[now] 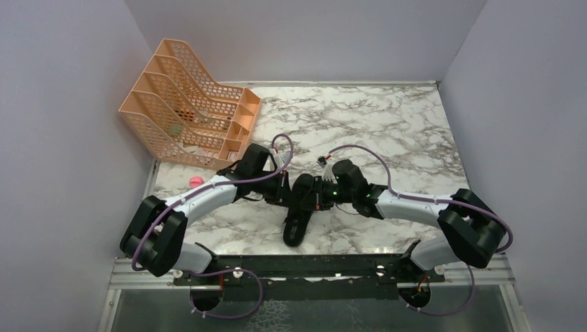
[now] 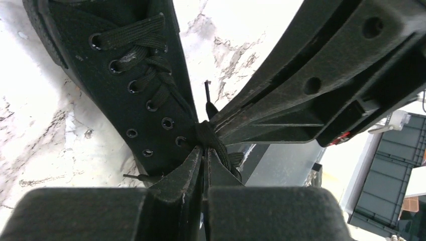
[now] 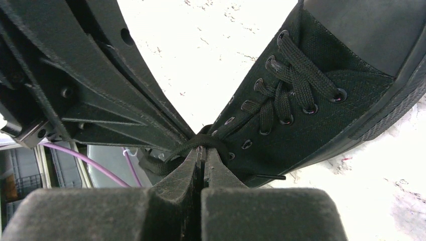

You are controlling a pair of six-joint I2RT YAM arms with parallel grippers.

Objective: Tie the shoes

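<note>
The all-black low-cut shoe [image 1: 300,214] lies on the marble table, toe toward the far edge. It fills the upper left of the left wrist view [image 2: 125,90] and the right of the right wrist view [image 3: 311,105]. My left gripper [image 2: 204,146] and right gripper [image 3: 202,147] meet tip to tip over the top eyelets. Each is shut on a black lace: one lace [image 2: 213,138] runs past the left tips, another [image 3: 201,142] loops over the right tips. A lace tip [image 2: 207,93] sticks up beside the shoe.
An orange mesh file organizer [image 1: 190,107] stands at the back left. A small pink object [image 1: 196,182] lies by the left arm. Purple cables [image 1: 360,152] arc over both wrists. Grey walls close in the table on three sides.
</note>
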